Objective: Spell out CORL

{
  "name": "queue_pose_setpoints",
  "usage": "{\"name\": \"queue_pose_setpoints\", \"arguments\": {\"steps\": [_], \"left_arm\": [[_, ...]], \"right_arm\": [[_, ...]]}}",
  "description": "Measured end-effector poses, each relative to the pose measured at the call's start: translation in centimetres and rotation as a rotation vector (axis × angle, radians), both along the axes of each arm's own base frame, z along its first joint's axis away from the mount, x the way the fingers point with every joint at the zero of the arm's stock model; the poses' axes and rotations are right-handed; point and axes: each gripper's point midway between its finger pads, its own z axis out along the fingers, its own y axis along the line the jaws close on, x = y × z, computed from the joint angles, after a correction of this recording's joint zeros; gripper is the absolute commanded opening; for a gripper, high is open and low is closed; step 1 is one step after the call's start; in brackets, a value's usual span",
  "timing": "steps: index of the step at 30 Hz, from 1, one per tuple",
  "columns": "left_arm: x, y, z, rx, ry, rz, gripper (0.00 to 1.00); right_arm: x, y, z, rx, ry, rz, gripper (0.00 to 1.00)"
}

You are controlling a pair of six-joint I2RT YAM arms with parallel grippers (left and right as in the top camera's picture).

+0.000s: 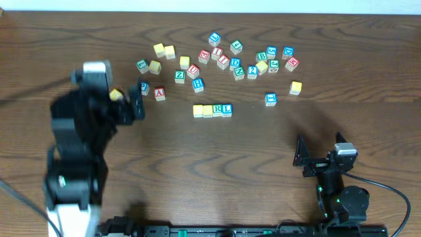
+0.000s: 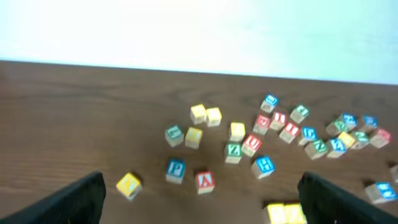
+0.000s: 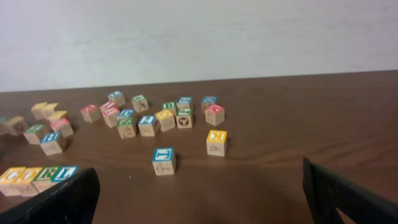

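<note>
Four blocks stand in a row mid-table (image 1: 212,110): two yellow, a green R and a blue L. In the right wrist view the row (image 3: 37,176) reads C, O, R, L. My left gripper (image 1: 140,100) is open and empty, left of the row, next to a blue P block (image 2: 175,170) and a red A block (image 2: 204,180). In the left wrist view its fingers (image 2: 202,200) are spread wide, and the row's yellow end (image 2: 286,213) shows at the bottom. My right gripper (image 1: 300,158) is open and empty at the front right, also seen in its wrist view (image 3: 200,182).
A loose yellow block (image 1: 116,95) lies beneath the left gripper. Several letter blocks are scattered across the far side of the table (image 1: 237,59). A blue block (image 1: 270,99) and a yellow block (image 1: 295,87) lie apart at the right.
</note>
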Motion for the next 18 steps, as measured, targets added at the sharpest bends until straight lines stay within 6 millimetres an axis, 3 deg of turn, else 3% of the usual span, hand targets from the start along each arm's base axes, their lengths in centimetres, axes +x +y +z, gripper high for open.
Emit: {"name": "queue_pose_setpoints", "arguments": {"steps": [2, 9, 18], "left_arm": [[-1.4, 0.2, -1.1, 0.015, -0.061, 0.002, 0.98], [-5.6, 1.1, -8.7, 0.038, -0.155, 0.033, 0.98], [-7.7, 1.4, -13.2, 0.047, -0.248, 0.050, 0.98]], "right_arm": [[0.0, 0.0, 0.0, 0.000, 0.000, 0.000, 0.99], [0.0, 0.0, 0.0, 0.000, 0.000, 0.000, 0.99], [0.0, 0.0, 0.0, 0.000, -0.001, 0.000, 0.99]]}}
